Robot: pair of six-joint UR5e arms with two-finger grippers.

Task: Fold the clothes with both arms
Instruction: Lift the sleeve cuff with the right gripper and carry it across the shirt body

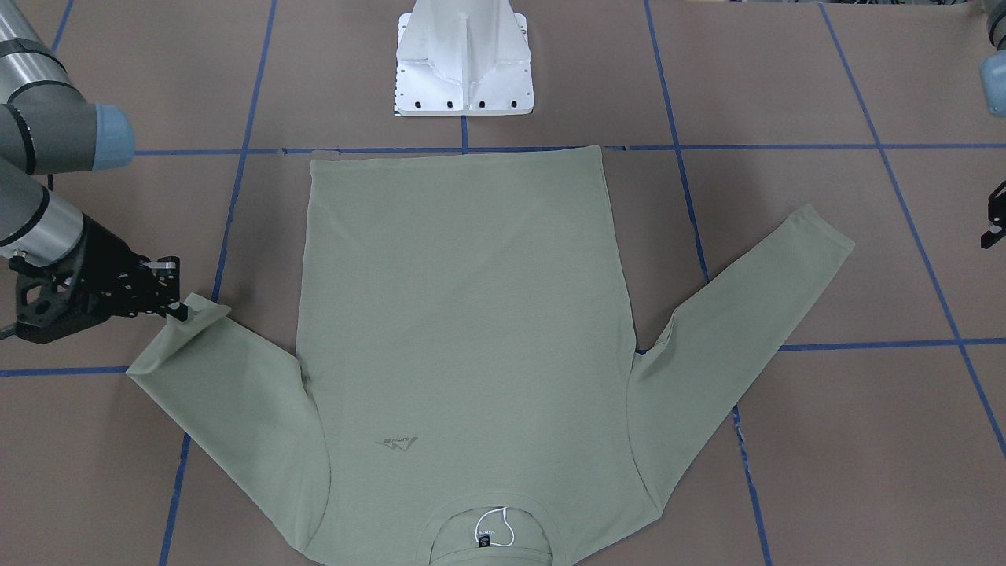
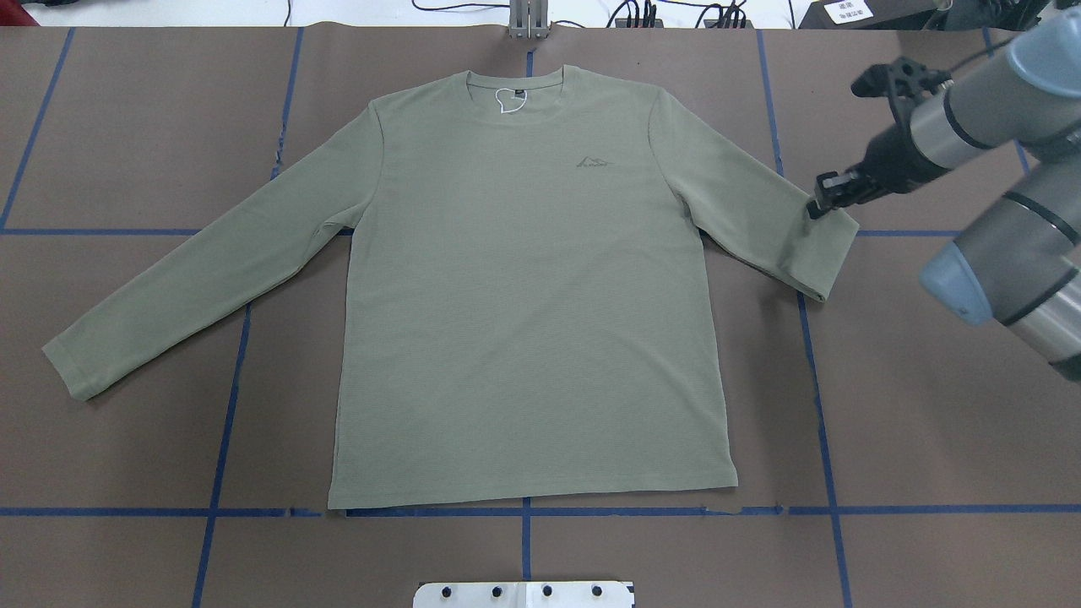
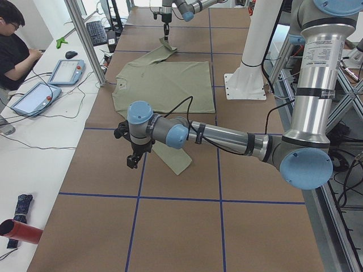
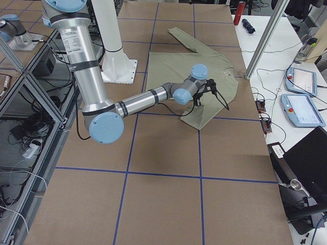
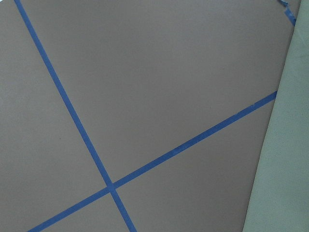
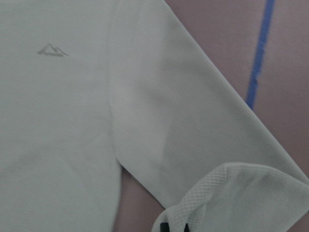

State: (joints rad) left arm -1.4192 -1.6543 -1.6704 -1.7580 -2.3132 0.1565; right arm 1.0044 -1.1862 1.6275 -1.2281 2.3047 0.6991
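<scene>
The pale green long-sleeved shirt (image 2: pixel 532 295) lies flat and face up on the brown table, collar away from the robot, both sleeves spread out. My right gripper (image 2: pixel 817 205) is shut on the cuff of the right-hand sleeve; the cuff (image 6: pixel 231 193) curls up off the table between the fingertips (image 6: pixel 166 227). The same grip shows in the front-facing view (image 1: pixel 179 308). My left gripper (image 3: pixel 133 161) hangs over bare table beside the other sleeve's cuff (image 3: pixel 178 164), apart from it. Only a sliver of it shows at the front-facing view's edge, so I cannot tell its state.
The white pedestal base (image 1: pixel 464 63) stands at the robot's side of the table, just past the shirt's hem. Blue tape lines (image 5: pixel 111 186) cross the brown surface. A person (image 3: pixel 14 45) sits at a side bench with tablets (image 3: pixel 65 71) beyond a metal post (image 3: pixel 85 39).
</scene>
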